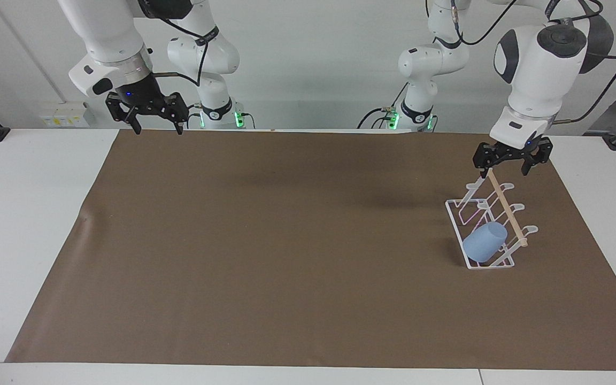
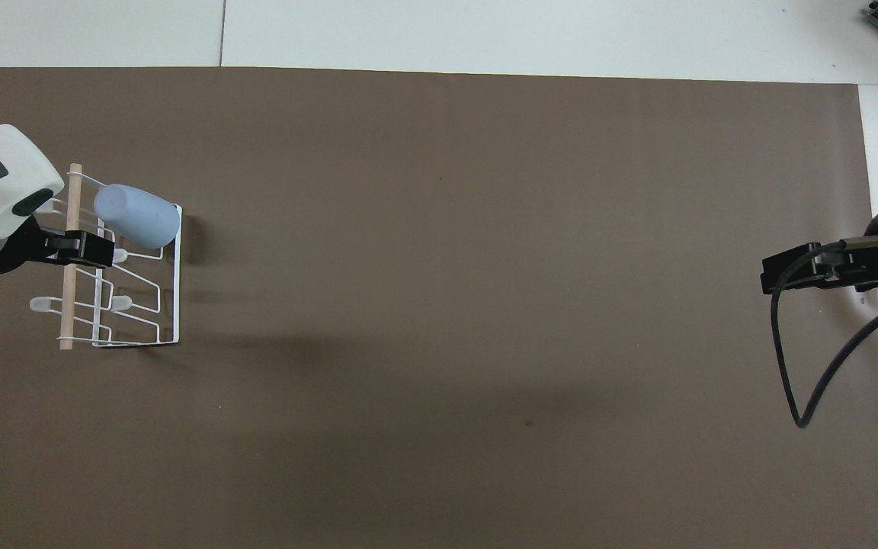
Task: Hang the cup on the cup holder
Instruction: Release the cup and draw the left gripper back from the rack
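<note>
One cup (image 1: 484, 241) hangs on the rack (image 1: 487, 224), below the left gripper (image 1: 506, 170). That gripper, seemingly clear above the rack, gapes empty. The right gripper (image 1: 155, 127) waits, spread and empty.

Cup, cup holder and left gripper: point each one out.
cup (image 1: 483, 242), facing view, on its light-blue side wall.
cup holder (image 2: 177, 284), overhead view, on its white wire base edge.
left gripper (image 1: 507, 164), facing view, midway between its open fingertips.

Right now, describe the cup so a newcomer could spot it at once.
Start at the brown mat that covers the table, and go to the left arm's end, where a white wire rack stands. The cup hangs tilted on a prong at the rack's end farther from the robots. It is the only pale blue thing there.
</note>
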Motion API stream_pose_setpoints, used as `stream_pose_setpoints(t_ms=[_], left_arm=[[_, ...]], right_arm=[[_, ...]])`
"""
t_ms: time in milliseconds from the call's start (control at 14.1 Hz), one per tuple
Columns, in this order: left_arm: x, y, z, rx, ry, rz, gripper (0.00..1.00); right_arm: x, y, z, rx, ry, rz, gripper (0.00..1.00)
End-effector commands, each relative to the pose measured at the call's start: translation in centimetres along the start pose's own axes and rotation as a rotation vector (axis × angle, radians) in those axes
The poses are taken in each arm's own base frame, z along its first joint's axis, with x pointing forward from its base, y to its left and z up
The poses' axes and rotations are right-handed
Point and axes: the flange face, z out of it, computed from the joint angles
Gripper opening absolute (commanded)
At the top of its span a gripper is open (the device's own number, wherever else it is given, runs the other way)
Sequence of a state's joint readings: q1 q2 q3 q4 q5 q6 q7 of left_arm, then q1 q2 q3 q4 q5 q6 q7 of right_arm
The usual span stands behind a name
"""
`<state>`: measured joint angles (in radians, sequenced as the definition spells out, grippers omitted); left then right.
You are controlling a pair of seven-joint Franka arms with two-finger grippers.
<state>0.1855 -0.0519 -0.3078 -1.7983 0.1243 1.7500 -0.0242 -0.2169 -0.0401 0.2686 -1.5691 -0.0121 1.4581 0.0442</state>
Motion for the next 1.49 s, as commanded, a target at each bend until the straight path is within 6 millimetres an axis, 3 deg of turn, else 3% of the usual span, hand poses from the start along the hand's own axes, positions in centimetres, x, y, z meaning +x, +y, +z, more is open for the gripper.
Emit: stream_pose_setpoints(t_ms=[0, 213, 426, 638, 993, 1418], left_arm=[[-0.7, 1.8, -0.5, -0.08, -0.043, 0.015, 1.0], [-0.6, 2.6, -0.8, -0.099, -0.039, -0.026, 1.0], [-0.6, 1.7, -1.1, -0.108, -0.036, -0.045, 1.0], [-0.1, 1.0, -3.1, -0.139, -0.011, -0.061, 1.0], [-0.4, 0.4, -2.7, -0.137, -0.019, -0.048, 1.0], [-0.8, 1.8, -5.4, -0.14, -0.041, -0.007, 1.0]], right_arm=[[-0.5, 0.2, 0.0, -0.006, 0.009, 0.013, 1.0], [-0.5, 0.2, 0.0, -0.006, 0.009, 0.013, 1.0], [-0.5, 0.2, 0.0, -0.006, 0.009, 0.013, 1.0], [-0.5, 0.2, 0.0, -0.006, 0.009, 0.013, 1.0], [-0.5, 0.2, 0.0, -0.006, 0.009, 0.013, 1.0], [-0.5, 0.2, 0.0, -0.006, 0.009, 0.013, 1.0]])
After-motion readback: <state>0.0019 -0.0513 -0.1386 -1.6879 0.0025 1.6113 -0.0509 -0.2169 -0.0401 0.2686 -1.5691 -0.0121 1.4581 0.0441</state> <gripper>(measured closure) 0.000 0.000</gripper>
